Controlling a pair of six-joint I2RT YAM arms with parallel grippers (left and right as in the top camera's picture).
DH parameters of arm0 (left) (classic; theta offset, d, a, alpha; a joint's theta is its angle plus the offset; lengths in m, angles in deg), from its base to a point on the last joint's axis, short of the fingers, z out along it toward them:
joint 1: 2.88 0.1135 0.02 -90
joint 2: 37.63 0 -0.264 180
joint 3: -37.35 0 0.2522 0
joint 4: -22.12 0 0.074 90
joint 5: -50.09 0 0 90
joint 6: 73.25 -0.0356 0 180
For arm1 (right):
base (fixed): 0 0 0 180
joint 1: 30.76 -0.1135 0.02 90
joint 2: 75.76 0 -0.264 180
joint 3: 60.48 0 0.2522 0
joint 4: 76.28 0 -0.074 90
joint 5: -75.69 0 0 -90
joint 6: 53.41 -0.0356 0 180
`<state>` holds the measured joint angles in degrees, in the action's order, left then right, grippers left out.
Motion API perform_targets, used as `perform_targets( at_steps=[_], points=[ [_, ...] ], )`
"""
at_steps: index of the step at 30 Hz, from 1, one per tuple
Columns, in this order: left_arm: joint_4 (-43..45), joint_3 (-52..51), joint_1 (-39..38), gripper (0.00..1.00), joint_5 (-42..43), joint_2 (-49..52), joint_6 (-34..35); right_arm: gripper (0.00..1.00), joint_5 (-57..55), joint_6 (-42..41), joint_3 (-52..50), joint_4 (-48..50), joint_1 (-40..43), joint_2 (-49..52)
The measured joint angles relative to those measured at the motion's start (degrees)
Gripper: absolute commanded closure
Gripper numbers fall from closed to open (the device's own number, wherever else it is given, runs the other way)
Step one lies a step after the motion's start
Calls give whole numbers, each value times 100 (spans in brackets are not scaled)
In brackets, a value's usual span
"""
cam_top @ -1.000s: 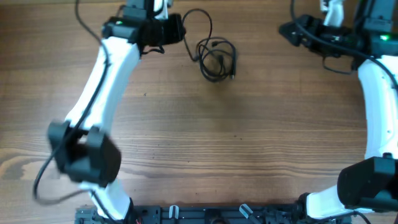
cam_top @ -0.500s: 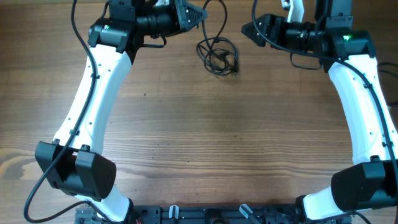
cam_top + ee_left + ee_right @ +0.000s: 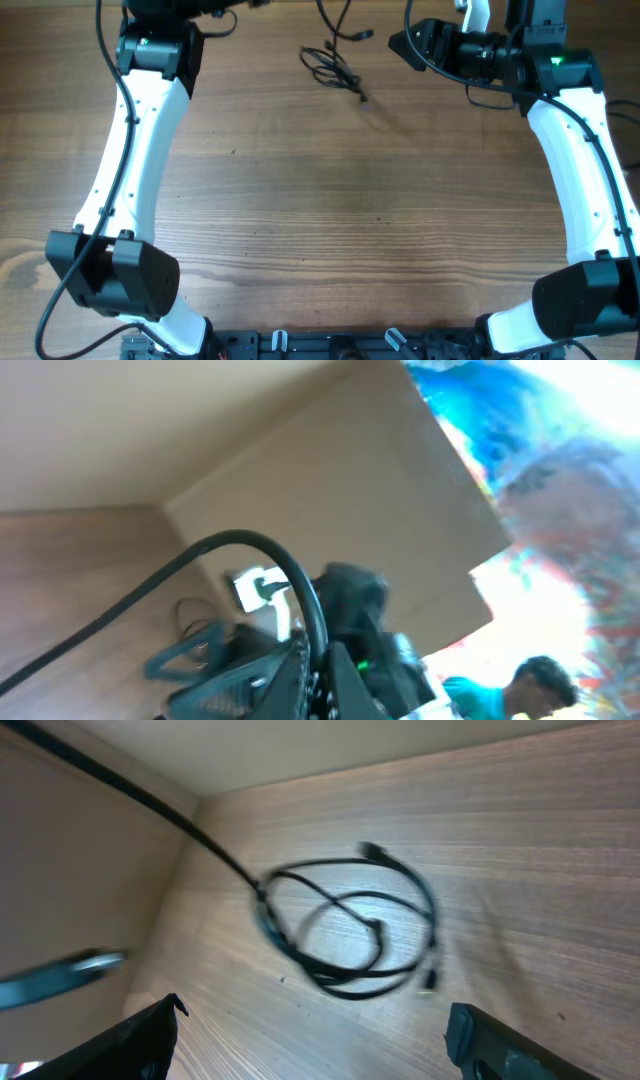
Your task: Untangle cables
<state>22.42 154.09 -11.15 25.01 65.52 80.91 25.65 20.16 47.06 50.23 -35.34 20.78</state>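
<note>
wood-grain table (image 3: 340,220), beige back panel (image 3: 330,480)

The left arm (image 3: 140,150) and right arm (image 3: 590,170) are built from glossy white tubular links joined by chunky black housings (image 3: 110,275). A thin black wire (image 3: 47,305) trails along each. A small green light (image 3: 556,62) glows near each wrist. The right fingers (image 3: 495,1038) are matte black.
</note>
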Motion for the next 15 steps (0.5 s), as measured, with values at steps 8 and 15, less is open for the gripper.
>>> perform_targets(
  at_steps=[8,15],
  points=[
    [870,2,-2,96,-662,-74,1740,13,22,92,0,0,0,243],
    [782,2,-17,96,-1246,-74,2625,18,164,444,-2,120,0,431]
  ],
)
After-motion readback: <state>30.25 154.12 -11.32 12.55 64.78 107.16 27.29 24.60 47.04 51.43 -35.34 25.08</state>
